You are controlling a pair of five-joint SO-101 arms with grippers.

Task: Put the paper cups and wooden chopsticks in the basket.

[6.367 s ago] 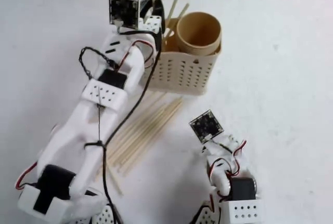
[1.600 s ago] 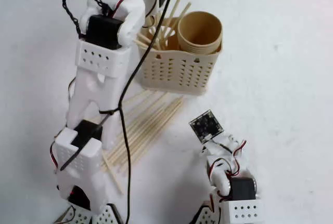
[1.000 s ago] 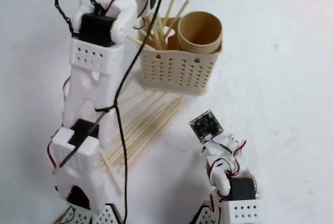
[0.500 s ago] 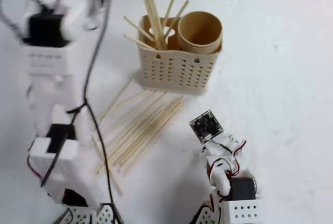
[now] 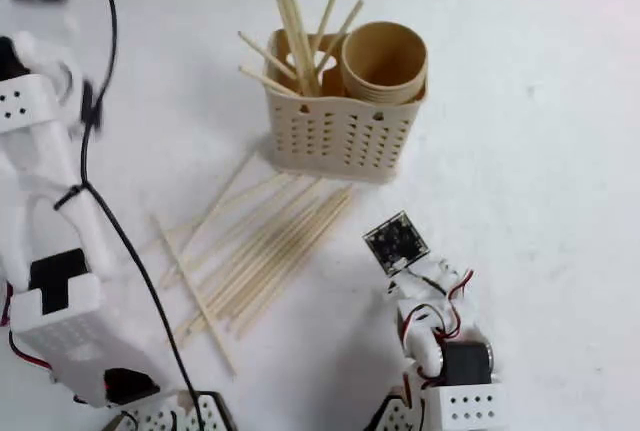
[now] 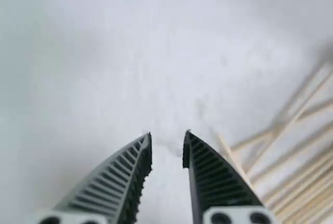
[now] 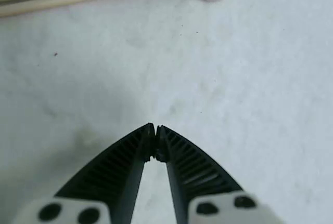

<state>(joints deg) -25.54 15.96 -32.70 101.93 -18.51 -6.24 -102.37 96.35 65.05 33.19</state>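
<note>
With the paper cups (image 5: 384, 59) already in the basket (image 5: 345, 136) at upper centre, the left gripper (image 6: 166, 143), fingers slightly parted and empty, should come down squarely across the loose chopsticks (image 5: 262, 246) fanned out at centre-left, while the right gripper (image 7: 155, 143) rests pinched closed on nothing.

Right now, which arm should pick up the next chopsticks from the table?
Probably left: the left pincer is open with the loose chopsticks right beside it. The right pincer is shut and sits farther from them.
</note>
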